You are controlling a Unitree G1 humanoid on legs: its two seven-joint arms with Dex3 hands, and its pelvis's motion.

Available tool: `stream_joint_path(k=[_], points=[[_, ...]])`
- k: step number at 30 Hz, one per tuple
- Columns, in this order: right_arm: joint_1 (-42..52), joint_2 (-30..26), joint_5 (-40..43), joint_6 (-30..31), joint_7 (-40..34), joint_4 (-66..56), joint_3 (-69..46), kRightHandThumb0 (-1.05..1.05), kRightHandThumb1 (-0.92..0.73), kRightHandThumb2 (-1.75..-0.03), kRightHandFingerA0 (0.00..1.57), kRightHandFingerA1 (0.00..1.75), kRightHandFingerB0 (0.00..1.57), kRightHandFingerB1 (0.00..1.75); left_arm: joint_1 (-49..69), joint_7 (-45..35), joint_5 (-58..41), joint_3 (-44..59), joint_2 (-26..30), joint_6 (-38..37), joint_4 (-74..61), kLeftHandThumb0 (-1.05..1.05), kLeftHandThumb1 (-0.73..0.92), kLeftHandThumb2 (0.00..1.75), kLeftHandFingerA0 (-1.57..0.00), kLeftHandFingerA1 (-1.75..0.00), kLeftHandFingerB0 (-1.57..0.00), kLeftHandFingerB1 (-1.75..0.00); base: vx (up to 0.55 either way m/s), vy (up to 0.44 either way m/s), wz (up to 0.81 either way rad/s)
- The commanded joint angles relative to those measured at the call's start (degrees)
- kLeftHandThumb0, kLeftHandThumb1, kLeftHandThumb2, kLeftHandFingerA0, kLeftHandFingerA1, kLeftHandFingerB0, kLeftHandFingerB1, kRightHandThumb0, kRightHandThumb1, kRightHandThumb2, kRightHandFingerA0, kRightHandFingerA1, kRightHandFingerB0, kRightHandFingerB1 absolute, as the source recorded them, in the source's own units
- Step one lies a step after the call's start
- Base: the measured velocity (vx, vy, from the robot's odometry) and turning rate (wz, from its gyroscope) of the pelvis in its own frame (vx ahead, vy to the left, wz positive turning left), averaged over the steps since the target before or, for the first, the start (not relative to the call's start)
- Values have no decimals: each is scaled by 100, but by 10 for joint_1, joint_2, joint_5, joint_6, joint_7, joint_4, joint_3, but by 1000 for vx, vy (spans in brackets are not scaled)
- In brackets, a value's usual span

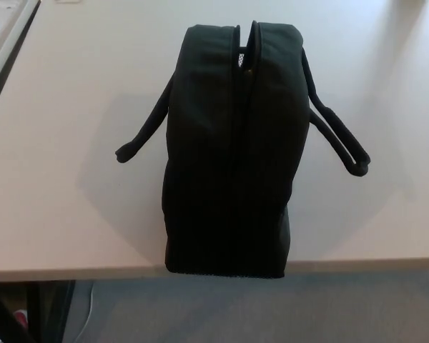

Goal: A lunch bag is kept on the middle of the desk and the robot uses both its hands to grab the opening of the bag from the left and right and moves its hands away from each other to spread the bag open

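A pale desk [71, 179] fills most of the view, evenly lit with soft shadows. Below its front edge lies grey carpet floor [272, 311], and a dark desk leg [46, 311] stands at lower left.

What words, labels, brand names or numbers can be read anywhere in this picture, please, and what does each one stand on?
None can be read.
The black lunch bag shows no legible label or logo.
A small pale dotted patch shows in the narrow opening at the top of the bag; it is too small and blurred to tell whether it carries text.
The desk bears no markings.
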Motion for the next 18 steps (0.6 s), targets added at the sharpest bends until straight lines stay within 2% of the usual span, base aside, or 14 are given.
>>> stream_joint_path(k=[1,2,6,8,10,12,14,15,16,18], points=[[80,-47,-61,-199,-67,-125,-21,-28,-52,-56,43,37,31,31,72,29,20,33,52,-257,-109,-8,41,86,-33,-56,-2,-44,0,0,0],[82,-46,-58,-198,-66,-128,-22,-27,-52,-56,42,37,30,31,73,26,16,33,50,-256,-110,-10,58,57,-42,-38,-14,-27,0,0,0],[84,-42,-69,-209,-84,-128,-26,-27,-52,-55,41,36,28,30,77,23,12,36,46,-256,-117,-10,59,57,-41,-38,-14,-27,0,0,0],[79,-41,-94,-245,-121,-114,-32,-24,-51,-55,36,35,28,30,84,15,-1,35,43,-253,-129,-11,59,57,-40,-38,-13,-26,0,0,0],[77,-46,-138,-255,-164,-112,-36,-27,-51,-56,34,33,25,30,88,13,-4,37,42,-255,-138,-11,59,57,-39,-38,-12,-26,0,0,0],[66,-52,-183,-304,-228,-103,-51,-16,-46,-54,36,35,28,31,101,7,-27,45,36,-257,-168,-10,59,57,-37,-36,-11,-26,0,0,0],[55,-68,-243,-314,-294,-107,-55,-17,-45,-53,36,35,28,31,107,6,-38,51,33,-256,-186,-10,59,57,-36,-36,-12,-26,0,0,0],[47,-90,-296,-314,-353,-124,-65,-14,-43,-53,36,36,31,32,110,11,-49,60,29,-281,-195,-7,57,58,-33,-38,-14,-28,0,0,0],[42,-105,-318,-315,-377,-139,-76,-14,-43,-53,36,36,31,32,110,15,-59,67,27,-307,-198,-7,57,58,-33,-38,-14,-28,0,0,0],[40,-108,-297,-323,-354,-170,-113,-22,-45,-54,34,35,29,31,99,28,-63,85,26,-351,-193,-5,58,57,-36,-37,-17,-29,0,0,0]])
